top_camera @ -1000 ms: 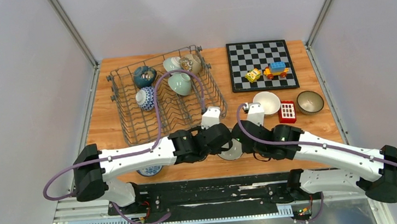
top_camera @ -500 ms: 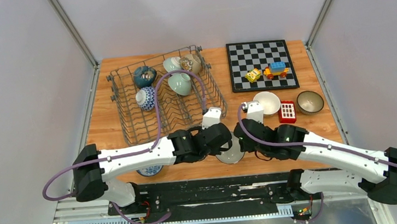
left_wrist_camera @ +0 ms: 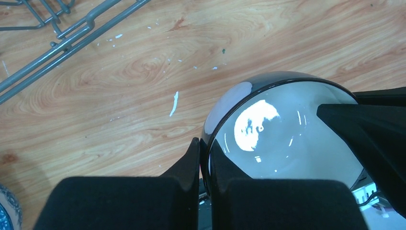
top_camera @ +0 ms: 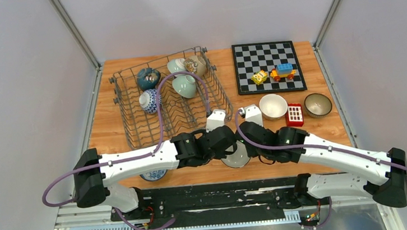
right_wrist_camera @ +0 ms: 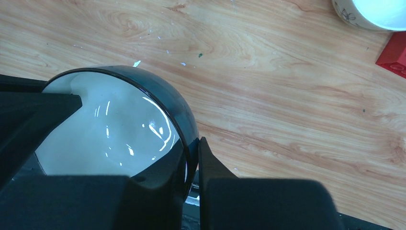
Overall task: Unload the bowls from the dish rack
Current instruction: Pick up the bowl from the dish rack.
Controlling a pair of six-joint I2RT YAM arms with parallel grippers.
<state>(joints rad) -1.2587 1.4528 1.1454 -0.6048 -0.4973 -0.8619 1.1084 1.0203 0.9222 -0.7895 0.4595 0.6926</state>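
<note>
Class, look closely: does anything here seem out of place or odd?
One dark bowl is pinched at its rim by the left gripper and the right gripper at once, from opposite sides. White flecks mark the wooden table beside it. Nothing looks spilled or broken.

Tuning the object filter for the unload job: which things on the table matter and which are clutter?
Job: dish rack; in it, dark teal bowl, blue-and-white bowl, pale green bowl, second pale bowl, beige bowl; already out, white bowl, brown bowl, dark-rimmed bowl, patterned bowl at the near edge.
Clutter: chessboard, yellow toy, blue-and-orange toy, red block.
</note>
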